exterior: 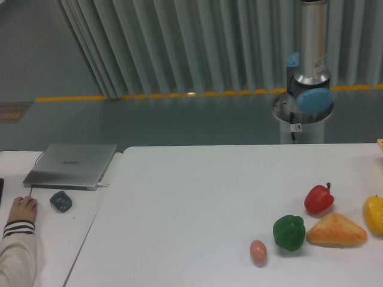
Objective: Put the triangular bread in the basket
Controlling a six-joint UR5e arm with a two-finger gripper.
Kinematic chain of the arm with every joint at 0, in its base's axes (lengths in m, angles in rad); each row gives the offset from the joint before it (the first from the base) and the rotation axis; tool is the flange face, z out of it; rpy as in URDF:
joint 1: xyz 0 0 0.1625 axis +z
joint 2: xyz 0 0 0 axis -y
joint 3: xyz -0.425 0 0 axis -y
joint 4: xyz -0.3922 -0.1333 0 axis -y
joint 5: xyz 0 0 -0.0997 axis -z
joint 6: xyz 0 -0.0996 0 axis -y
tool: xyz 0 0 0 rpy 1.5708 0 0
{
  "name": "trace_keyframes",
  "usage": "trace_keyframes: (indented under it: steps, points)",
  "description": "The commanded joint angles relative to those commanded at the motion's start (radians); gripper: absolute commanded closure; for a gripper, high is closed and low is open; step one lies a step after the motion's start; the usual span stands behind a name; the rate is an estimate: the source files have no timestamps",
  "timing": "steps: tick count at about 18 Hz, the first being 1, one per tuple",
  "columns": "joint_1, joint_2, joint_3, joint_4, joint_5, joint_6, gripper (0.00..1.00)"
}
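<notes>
The triangular bread (336, 231), a golden orange-brown wedge, lies flat on the white table (197, 197) near the front right. A green pepper (289, 232) touches or nearly touches its left side. Only a tan sliver at the right edge (380, 143) shows where the basket may be; I cannot tell if it is the basket. The arm's base and lower column (311, 72) stand behind the table at the back right. The gripper is out of view above the frame.
A red pepper (318, 198) stands just behind the bread, a yellow pepper (374, 215) to its right at the frame edge, a small pinkish egg (258, 250) left of the green pepper. On the left desk are a closed laptop (72, 164), a dark mouse-like object (60, 201) and a person's hand (21, 210).
</notes>
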Motion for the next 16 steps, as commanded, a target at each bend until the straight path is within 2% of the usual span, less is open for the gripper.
trace_keyframes:
  steps: [16]
  points:
    - [-0.014,-0.003,0.008,0.0,0.008,0.0,0.0]
